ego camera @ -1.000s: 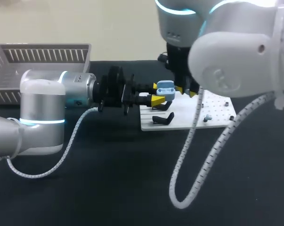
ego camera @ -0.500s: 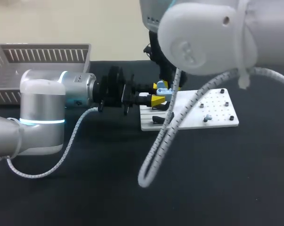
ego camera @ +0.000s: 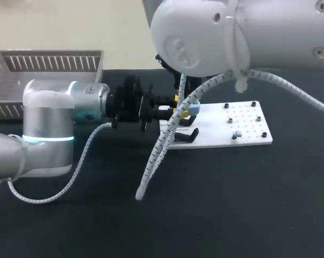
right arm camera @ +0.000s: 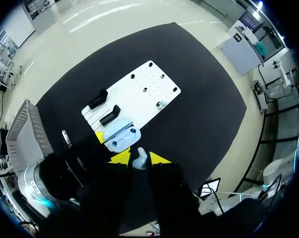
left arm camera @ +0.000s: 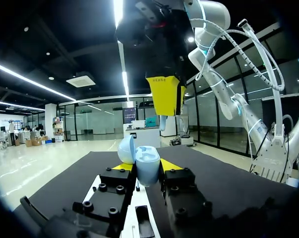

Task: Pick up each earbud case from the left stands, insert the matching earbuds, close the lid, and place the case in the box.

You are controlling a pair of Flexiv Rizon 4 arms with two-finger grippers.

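The right arm (ego camera: pixel 247 37) has swung across toward the left in the last second, and its cable now crosses the spot where the case sits in the overhead view. The left arm (ego camera: pixel 49 123) has not budged.

Starting at the left, one slatted box (ego camera: pixel 49 62) waits at the far corner of the counter (ego camera: pixel 231 204), and I see no case in the part of it that shows. Next, the left end effector (left arm camera: pixel 146 166) is clamped on the single pale blue earbud case (left arm camera: pixel 148 161). It holds the case above the counter at the left edge of the white board (ego camera: pixel 247 121), with the lid (left arm camera: pixel 126 148) tipped open. Right above it hangs the right end effector (right arm camera: pixel 139 157), pinching one white earbud (right arm camera: pixel 140 159) between its yellow tips.

So, to my eye, the pick is done and insertion is in hand; closing the lid and boxing remain. On the board are two black stands (right arm camera: pixel 97 98) (right arm camera: pixel 110 115), both bare. Farther right lies one small pale piece (ego camera: pixel 236 133), likely the second earbud.
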